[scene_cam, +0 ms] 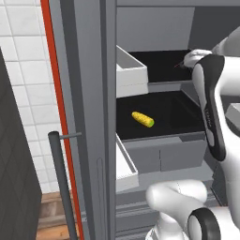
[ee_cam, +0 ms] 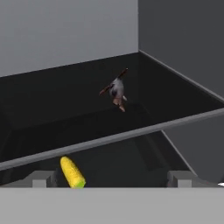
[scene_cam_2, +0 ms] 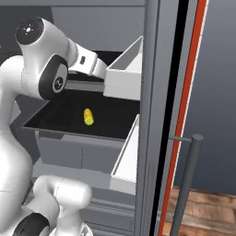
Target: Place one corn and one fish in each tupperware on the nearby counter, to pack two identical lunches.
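A yellowish corn (scene_cam: 143,119) (scene_cam_2: 88,116) with a green tip lies alone on the black lower shelf of an open fridge; it also shows at the bottom left of the hand view (ee_cam: 72,172). A dark grey fish (ee_cam: 117,89) with reddish fins lies on the black upper shelf, ahead of and beyond my gripper (ee_cam: 111,180). The gripper's fingertips stand wide apart, open and empty, just outside the grey shelf edge. My white hand (scene_cam: 199,57) reaches in at upper-shelf height. The tupperware and the counter are out of view.
White door bins (scene_cam: 131,70) (scene_cam_2: 125,73) jut out beside the shelves, with a lower bin (scene_cam_2: 125,159) under them. Grey drawers (scene_cam: 164,154) sit below the lower shelf. The fridge door's dark handle (scene_cam: 63,187) (scene_cam_2: 186,184) stands close by.
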